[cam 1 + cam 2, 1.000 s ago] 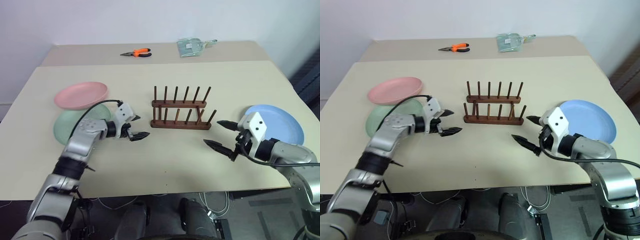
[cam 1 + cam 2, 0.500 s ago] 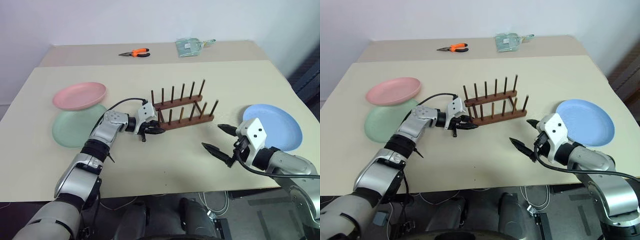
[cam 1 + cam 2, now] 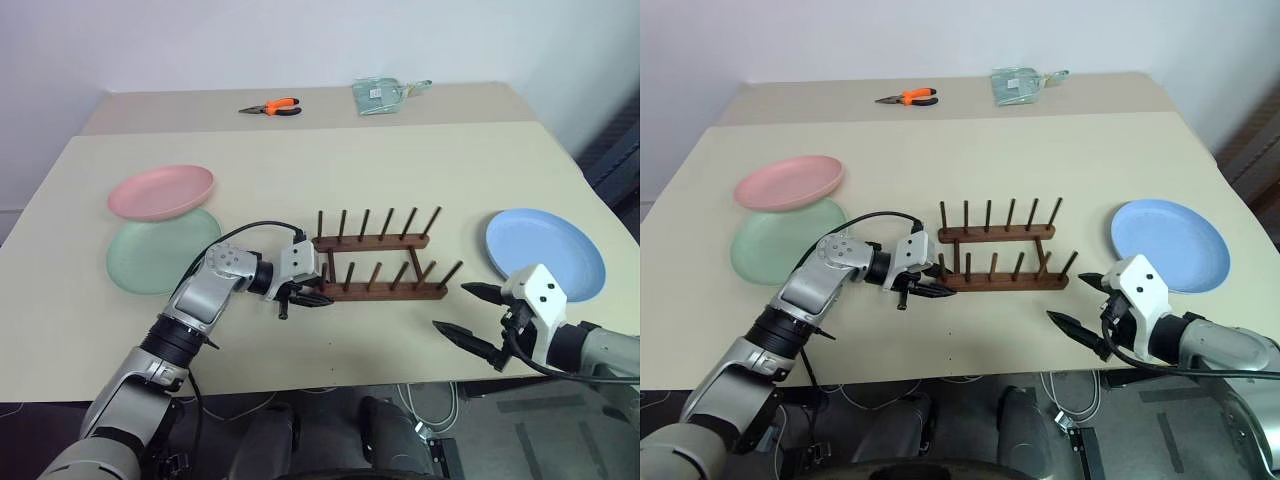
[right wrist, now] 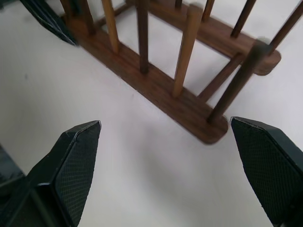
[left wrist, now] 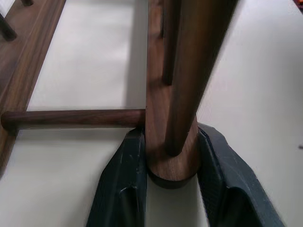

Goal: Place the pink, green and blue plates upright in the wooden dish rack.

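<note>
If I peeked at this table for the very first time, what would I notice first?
Probably the wooden dish rack in the middle of the table, with the left gripper pinching the end of its near bar. Next, the colourful plates: a pink plate overlapping a green plate on the left, and a blue plate on the right, near the open right gripper.

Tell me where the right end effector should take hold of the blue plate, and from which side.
Grip the blue plate at its near rim, probably coming in low from the table's front edge. It lies flat with nothing stacked on it, and its raised rim is the only part that open fingers can close over. The right end effector hangs open just in front of it.
</note>
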Tool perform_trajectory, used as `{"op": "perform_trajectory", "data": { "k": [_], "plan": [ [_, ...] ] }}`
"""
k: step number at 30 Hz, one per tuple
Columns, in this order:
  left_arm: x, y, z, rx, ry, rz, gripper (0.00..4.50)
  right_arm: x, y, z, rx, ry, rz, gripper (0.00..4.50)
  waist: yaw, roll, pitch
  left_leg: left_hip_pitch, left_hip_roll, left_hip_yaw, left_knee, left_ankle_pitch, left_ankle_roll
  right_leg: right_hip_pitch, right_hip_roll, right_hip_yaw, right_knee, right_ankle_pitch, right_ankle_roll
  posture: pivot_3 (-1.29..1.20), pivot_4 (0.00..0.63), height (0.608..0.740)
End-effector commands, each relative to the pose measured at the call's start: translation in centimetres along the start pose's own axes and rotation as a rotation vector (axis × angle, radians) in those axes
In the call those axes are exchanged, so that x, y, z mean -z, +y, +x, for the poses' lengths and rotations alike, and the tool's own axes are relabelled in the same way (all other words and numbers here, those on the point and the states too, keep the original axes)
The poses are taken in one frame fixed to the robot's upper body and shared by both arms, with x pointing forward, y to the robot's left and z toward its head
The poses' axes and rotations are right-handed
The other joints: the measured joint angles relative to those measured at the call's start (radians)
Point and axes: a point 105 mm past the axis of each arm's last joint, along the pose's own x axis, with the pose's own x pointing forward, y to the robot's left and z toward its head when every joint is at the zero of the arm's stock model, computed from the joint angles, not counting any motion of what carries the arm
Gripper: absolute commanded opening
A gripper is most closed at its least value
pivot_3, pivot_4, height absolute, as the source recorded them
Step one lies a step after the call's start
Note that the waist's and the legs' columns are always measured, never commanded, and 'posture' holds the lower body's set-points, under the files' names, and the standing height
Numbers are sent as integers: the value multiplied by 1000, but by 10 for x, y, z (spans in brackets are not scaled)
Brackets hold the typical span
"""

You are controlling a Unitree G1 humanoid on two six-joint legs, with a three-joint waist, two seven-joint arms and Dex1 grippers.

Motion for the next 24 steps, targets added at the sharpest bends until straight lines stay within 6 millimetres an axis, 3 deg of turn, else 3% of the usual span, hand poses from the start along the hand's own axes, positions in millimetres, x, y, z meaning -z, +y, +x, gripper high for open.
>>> {"op": "perform_trajectory", "data": {
  "k": [1,3,4,7,11,15,19,23,24],
  "plan": [
    [-10,2,-3,-36,-21,1,3175,1,-9,-8,42,13,-37,4500,0,0,0,0,0,0,0,0,0,0,0,0,0,0,0,0,150,740],
    [-8,4,-8,-65,-12,-17,4245,5,-11,-9,47,26,-32,3947,-1,0,0,0,0,0,0,0,0,0,0,0,0,1,2,0,150,740],
    [-4,5,-15,-84,-3,-33,4275,7,-9,-9,38,34,-31,3652,-1,0,0,0,0,0,0,0,0,-1,0,0,0,1,2,0,150,740],
    [8,4,-41,-135,32,-109,4275,11,0,-6,4,50,-32,2179,-5,0,0,0,1,0,-1,0,0,-2,0,0,0,1,2,0,150,740],
    [13,-25,-61,-77,47,-188,2916,21,6,6,-7,90,-62,135,-5,0,0,0,1,0,-1,0,0,-2,0,0,1,-1,-1,0,150,740],
    [8,-44,-44,-51,48,-164,878,27,3,23,12,107,-108,0,5,0,0,-1,1,0,0,0,0,-1,-2,1,0,-1,-1,0,150,740],
    [1,-34,-7,-178,37,-110,878,31,-10,50,80,105,-154,0,14,-1,0,0,0,-1,2,0,0,2,-2,1,-1,-1,-1,0,150,740],
    [-1,-18,10,-310,29,-127,878,27,-23,68,155,86,-180,0,12,-1,-1,1,0,0,0,0,0,0,0,1,0,-1,-1,0,150,740],
    [1,-4,13,-392,29,-144,878,23,-31,75,196,73,-195,0,10,-1,-2,1,0,0,0,0,0,0,0,1,0,0,-1,0,150,740]
  ]
}}
